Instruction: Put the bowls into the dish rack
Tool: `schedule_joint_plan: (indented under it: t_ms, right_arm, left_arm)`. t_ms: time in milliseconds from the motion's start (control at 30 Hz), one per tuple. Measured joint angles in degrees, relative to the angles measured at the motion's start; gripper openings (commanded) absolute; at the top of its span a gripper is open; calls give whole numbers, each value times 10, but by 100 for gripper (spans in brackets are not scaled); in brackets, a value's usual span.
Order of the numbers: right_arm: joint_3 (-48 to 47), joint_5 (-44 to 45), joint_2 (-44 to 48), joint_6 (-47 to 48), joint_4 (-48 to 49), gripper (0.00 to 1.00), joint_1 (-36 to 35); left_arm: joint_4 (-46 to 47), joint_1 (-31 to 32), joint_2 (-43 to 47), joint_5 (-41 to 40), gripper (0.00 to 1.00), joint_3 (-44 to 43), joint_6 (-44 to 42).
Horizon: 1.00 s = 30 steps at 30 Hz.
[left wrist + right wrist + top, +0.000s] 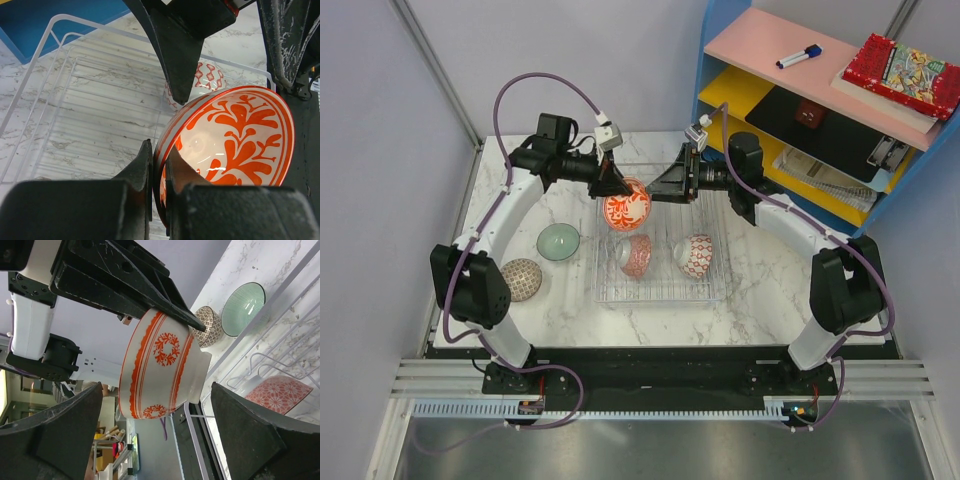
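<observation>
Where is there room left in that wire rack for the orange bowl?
Bare wire lies in the dish rack's far half, behind the red bowl and the zigzag bowl, under the held orange bowl. The near half is crowded by those two.

In the dish rack (608,288) sit two bowls (637,255), left of it two more.

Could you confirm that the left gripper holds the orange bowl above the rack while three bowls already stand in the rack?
Not quite: only two stand in the rack, a pink bowl and a zigzag bowl, as the top view shows. The rest is right: the left gripper holds the orange bowl by its rim above the rack.
</observation>
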State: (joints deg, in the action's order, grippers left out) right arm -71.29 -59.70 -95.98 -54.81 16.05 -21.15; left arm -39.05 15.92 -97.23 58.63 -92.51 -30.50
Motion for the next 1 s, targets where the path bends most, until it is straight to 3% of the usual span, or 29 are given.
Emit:
schedule_joint_plan:
  t_ms: [567,1000]
  right_arm:
    - [12,0,-1,0,10,93,-17]
    - [12,9,-5,54,-47,87,-20]
  left_arm:
    - [-6,3,-7,-17,2,-2,-7]
    - [-8,15,-7,-17,2,-2,-7]
